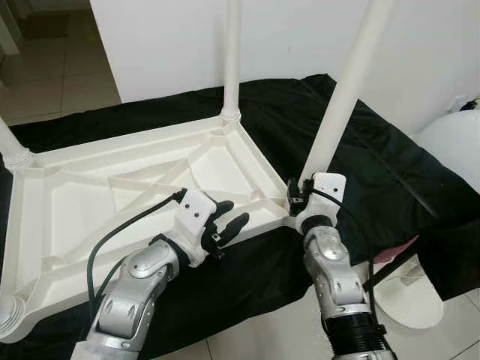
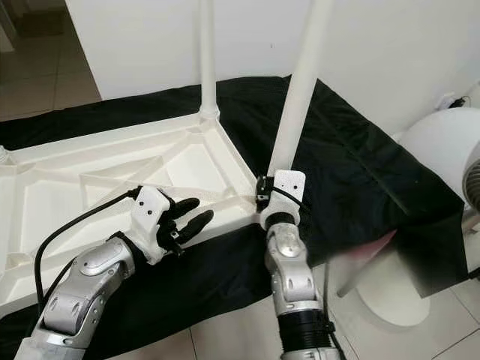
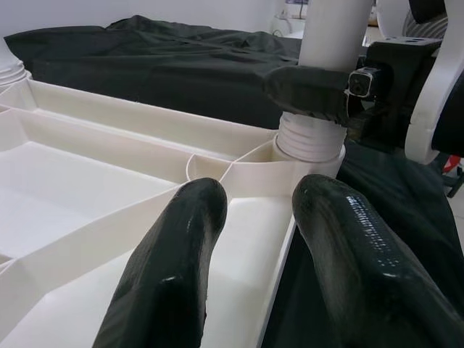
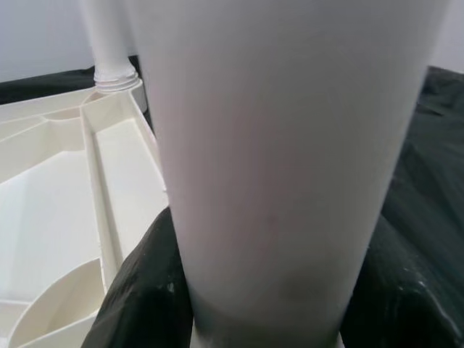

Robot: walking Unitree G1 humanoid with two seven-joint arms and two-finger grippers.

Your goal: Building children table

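With the tabletop (image 1: 112, 187) lying upside down on the black cloth (image 1: 360, 142), I've got my left gripper (image 1: 226, 225) spread open and empty over its near rim, ready to steady it. Right gripper (image 1: 298, 193) is clamped round the corner leg (image 1: 341, 97) just above its socket, presumably to seat or twist it home.

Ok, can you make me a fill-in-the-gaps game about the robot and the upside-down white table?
1. The right tool is shut on a white plastic table ___.
2. The left tool hovers with its black fingers ___.
3. The upside-down white plastic tabletop lies on a ___ cloth.

Missing words: leg; open; black
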